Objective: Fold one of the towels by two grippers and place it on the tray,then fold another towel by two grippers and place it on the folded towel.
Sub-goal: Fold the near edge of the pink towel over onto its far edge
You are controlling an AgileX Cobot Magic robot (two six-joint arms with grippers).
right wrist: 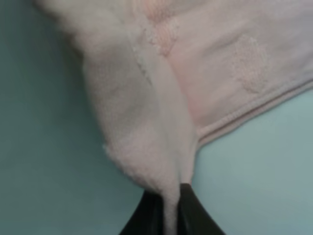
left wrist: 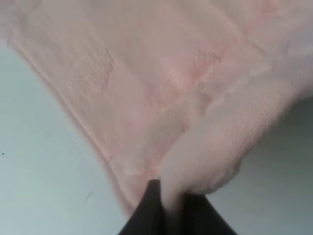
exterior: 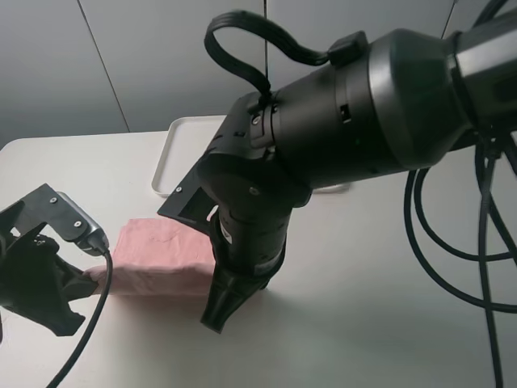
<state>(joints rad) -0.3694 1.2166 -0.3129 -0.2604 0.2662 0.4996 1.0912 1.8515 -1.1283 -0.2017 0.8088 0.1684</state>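
Note:
A pale pink towel (exterior: 157, 259) lies on the white table, left of centre, its near edge lifted. My left gripper (exterior: 93, 279) is shut on its left end, and the left wrist view shows pink cloth (left wrist: 161, 88) bunched between the black fingers (left wrist: 171, 210). My right gripper (exterior: 216, 319) is shut on the towel's right near corner; in the right wrist view a fold of the cloth (right wrist: 220, 73) runs into the closed fingers (right wrist: 170, 210). The white tray (exterior: 174, 149) lies behind, mostly covered by the right arm. The folded towel is hidden from view.
The bulky right arm (exterior: 347, 113) reaches across the middle of the table and blocks the view of the tray's inside. Black cables (exterior: 452, 242) hang at the right. A grey wall stands behind the table (exterior: 363, 307).

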